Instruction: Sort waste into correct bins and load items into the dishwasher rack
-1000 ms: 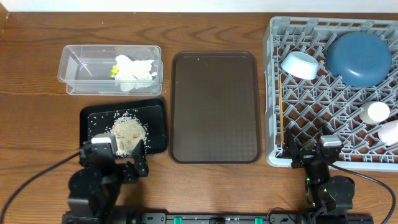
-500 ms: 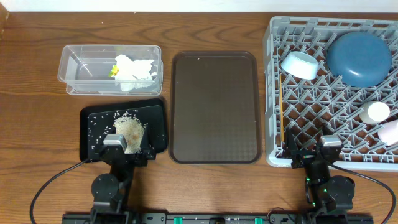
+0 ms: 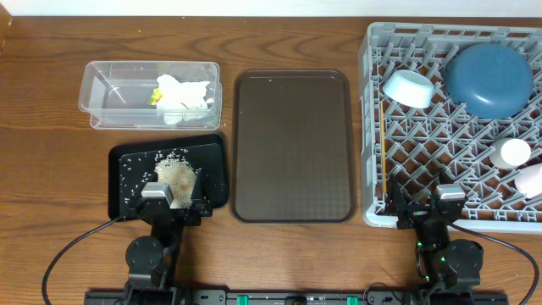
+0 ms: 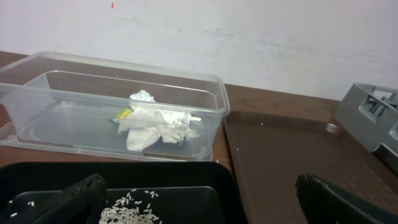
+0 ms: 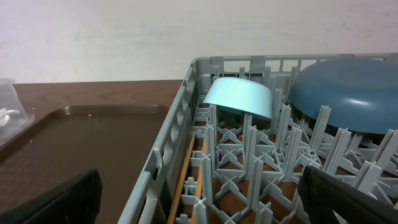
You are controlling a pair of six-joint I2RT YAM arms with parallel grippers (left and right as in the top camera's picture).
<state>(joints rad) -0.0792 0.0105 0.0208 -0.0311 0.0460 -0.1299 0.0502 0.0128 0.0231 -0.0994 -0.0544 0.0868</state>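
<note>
The clear tub [image 3: 102, 89] holds crumpled white tissue [image 3: 182, 97] and a yellow-green wrapper [image 3: 156, 97]; both also show in the left wrist view, tissue [image 4: 155, 121] and wrapper [image 4: 122, 114]. The black tray [image 3: 127, 165] holds rice scraps [image 3: 176, 174]. My left gripper [image 3: 174, 207] is open and empty over the tray's near edge, with rice [image 4: 130, 211] between its fingers [image 4: 205, 205]. The grey rack [image 3: 373, 127] holds the blue plate [image 3: 489, 78], the bowl [image 3: 408, 88], two cups [image 3: 513, 152] and chopsticks [image 3: 384, 157]. My right gripper [image 3: 428, 212] is open and empty at the rack's front edge.
The brown serving tray [image 3: 293, 144] lies between the black tray and the rack. It shows in both wrist views, left [image 4: 292, 149] and right [image 5: 81, 143]. In the right wrist view the bowl [image 5: 239, 96] and plate [image 5: 348, 93] lean on the pegs.
The left arm moved forward, lowered and shifted a little to the right a second ago, then stayed still. The right arm has not moved.
</note>
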